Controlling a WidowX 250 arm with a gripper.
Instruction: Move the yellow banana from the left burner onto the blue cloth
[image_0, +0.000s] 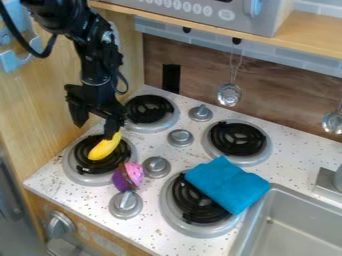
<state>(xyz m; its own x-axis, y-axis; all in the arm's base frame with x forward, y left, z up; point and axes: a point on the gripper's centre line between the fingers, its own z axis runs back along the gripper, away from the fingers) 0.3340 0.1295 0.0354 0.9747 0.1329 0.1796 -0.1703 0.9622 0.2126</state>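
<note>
The gripper (96, 127) hangs at the left over the front-left burner, open, its two fingers wide apart. A yellow banana (104, 148) lies slantwise on that burner's black coil (87, 162). Its upper end meets the tip of the right-hand finger in the view; whether they touch I cannot tell. Just right of the burner a cupcake with a purple base and pink top (127, 176) lies tilted among the knobs. A folded blue cloth (228, 184) partly covers the front-right burner (193, 204).
Two rear burners (156, 123) (262, 154) and several metal knobs (156, 167) stand on the speckled stovetop (50, 172). A sink (260, 217) is at the lower right. Wooden panel (33, 125) at left; ladles (228, 95) hang on the back wall, below a shelf (300, 49).
</note>
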